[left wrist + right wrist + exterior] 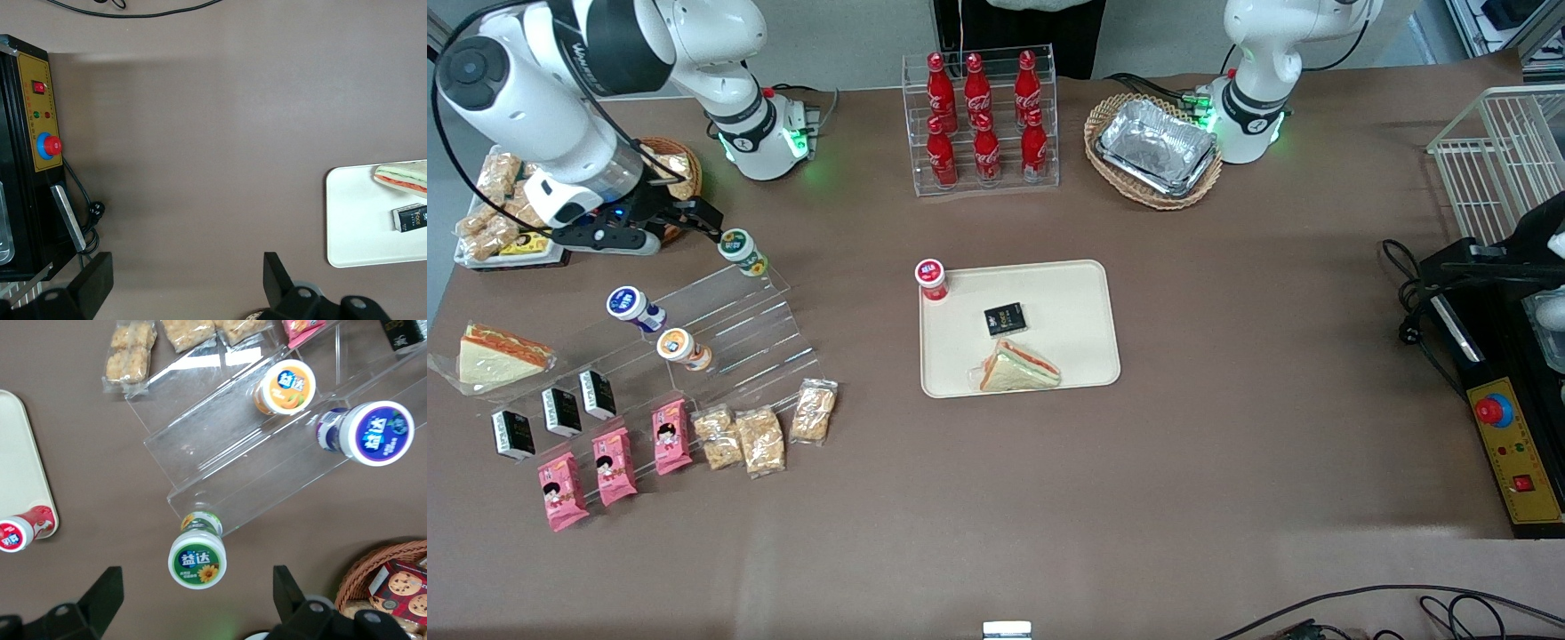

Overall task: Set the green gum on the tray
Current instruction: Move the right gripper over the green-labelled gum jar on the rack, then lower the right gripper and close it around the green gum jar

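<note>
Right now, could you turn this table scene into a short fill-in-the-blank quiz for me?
1. The open gripper hovers over the small round green-lidded gum bottle on the clear acrylic ____.
2. On the flat beige plastic tray, the red-lidded bottle stands at a ____.
3. The black packet lies on the ____.

Answers: step shelf; corner; tray

Green gum (197, 558) lid — "益达"; cola bottles (978, 120) — "Coca-Cola".

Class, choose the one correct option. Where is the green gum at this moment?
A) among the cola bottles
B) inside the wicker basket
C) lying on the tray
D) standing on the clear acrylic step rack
D: the green gum stands on the clear step rack, with the open gripper well above it; the tray carries other items.
</note>
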Robot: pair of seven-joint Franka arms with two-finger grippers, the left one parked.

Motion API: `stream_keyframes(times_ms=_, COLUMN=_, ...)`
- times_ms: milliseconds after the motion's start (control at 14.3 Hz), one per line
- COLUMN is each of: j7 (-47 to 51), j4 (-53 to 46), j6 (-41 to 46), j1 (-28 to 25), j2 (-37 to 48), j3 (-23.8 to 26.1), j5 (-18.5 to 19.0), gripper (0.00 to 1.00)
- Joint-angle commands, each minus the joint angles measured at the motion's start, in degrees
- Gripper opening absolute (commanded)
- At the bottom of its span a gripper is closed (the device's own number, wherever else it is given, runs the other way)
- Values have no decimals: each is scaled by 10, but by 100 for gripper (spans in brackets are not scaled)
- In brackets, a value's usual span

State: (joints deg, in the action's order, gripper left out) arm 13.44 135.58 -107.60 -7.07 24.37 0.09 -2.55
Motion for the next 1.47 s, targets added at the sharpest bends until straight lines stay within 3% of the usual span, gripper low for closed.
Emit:
stream_keyframes(times_ms=0, j7=8, j4=42, j6=-38, j1=-13, j2=21, j3=-2, j5=-10, gripper=100)
stream_keyframes(times_ms=1049, j7=36, j4=156, j6=-167, j1=-56, j2=17, j3=-2, j5=-11, gripper=100)
stream_keyframes(times_ms=1399, j7=33, j4=175, j6=-172, j1=-56, j2=27, j3=-2, j5=-10, gripper=100)
